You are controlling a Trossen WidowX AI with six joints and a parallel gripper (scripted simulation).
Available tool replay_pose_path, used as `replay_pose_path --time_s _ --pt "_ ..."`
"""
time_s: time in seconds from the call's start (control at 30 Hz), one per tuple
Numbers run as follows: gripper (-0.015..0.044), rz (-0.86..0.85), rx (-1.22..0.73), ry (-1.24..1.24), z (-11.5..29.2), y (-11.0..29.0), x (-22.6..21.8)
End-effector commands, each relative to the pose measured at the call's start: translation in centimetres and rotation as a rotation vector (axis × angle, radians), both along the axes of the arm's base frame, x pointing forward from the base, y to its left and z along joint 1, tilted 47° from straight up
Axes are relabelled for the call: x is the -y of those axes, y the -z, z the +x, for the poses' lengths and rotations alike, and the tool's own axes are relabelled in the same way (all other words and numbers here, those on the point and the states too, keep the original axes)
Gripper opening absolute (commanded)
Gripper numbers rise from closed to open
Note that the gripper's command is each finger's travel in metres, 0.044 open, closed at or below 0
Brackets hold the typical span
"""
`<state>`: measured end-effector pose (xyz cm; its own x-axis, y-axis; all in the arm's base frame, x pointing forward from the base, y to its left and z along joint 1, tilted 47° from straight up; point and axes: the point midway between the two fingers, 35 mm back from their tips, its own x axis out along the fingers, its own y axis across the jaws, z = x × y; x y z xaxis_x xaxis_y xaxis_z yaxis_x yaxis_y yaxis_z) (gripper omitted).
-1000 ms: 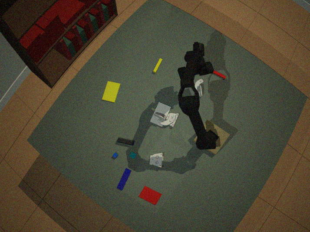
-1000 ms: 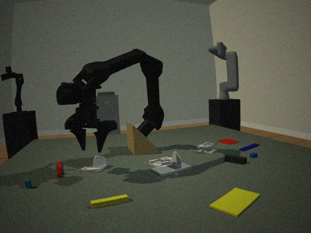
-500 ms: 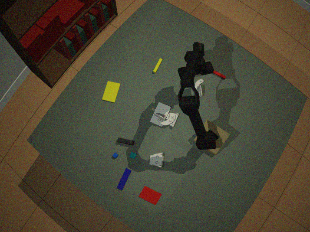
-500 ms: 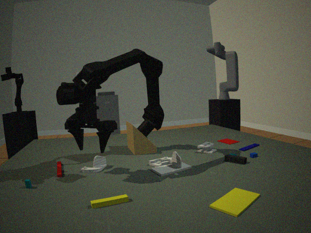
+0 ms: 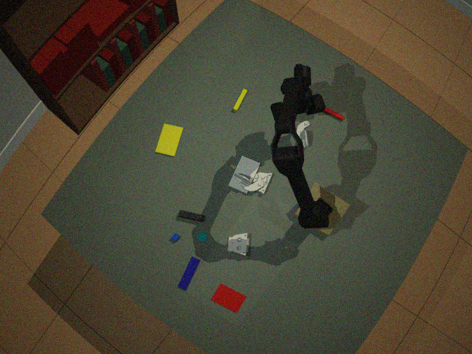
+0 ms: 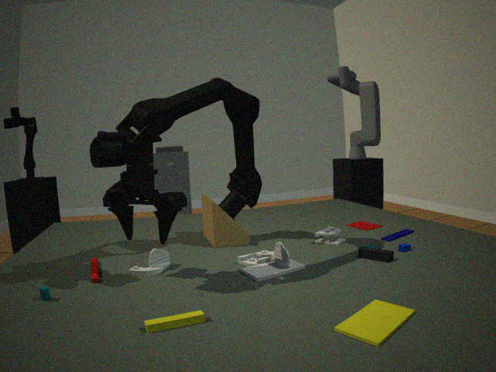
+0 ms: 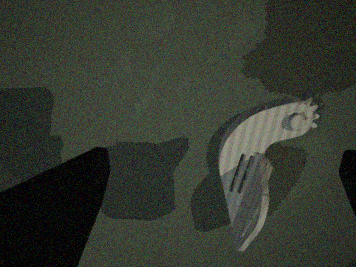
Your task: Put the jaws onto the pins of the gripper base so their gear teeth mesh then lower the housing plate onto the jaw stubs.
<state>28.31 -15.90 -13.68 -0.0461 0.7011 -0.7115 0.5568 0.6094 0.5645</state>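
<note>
The tool (image 6: 146, 241) (image 7: 228, 161), a black two-finger gripper, stands wide and holds nothing, above the worktop (image 5: 220, 330) (image 6: 265, 343). Below it lies the loose jaw, a curved white plastic piece with gear teeth and an upright finger plate (image 5: 303, 131) (image 6: 153, 263) (image 7: 250, 138). The white plastic gripper base (image 5: 266, 180) (image 6: 251, 258) adjoins a pale grey slab (image 5: 237, 180) (image 6: 260, 274); a second white jaw (image 5: 252, 184) (image 6: 281, 256) sits at the base, its meshing not verifiable. The white housing plate (image 5: 233, 245) (image 6: 328, 233) lies well apart.

Step judged in hand: picking up the loose jaw. Recommended: centre the fingers over its upright plate, align the pads with that plate's flat faces, descend vertically and close gently. An off-centre descent could tip or spin the piece. Grip low and firmly, keeping the toothed end free, so its hole can meet the pin squarely.
</note>
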Motion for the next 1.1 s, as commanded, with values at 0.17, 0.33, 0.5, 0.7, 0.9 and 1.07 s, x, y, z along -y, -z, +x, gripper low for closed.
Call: replay_pose_path --time_s 0.17,0.33,0.5,0.7,0.9,1.07 --pt "0.0256 0.002 -0.005 -0.01 -0.01 -0.8 0.45" --pt "0.0125 0.002 -0.005 -0.01 -0.01 -0.8 0.45" --pt "0.0 0.002 -0.005 -0.01 -0.01 -0.8 0.45" --pt "0.0 0.002 -0.005 -0.01 -0.01 -0.8 0.45" --pt "0.0 0.002 -0.005 -0.01 -0.01 -0.8 0.45" --pt "0.0 0.002 -0.005 -0.01 -0.01 -0.8 0.45"
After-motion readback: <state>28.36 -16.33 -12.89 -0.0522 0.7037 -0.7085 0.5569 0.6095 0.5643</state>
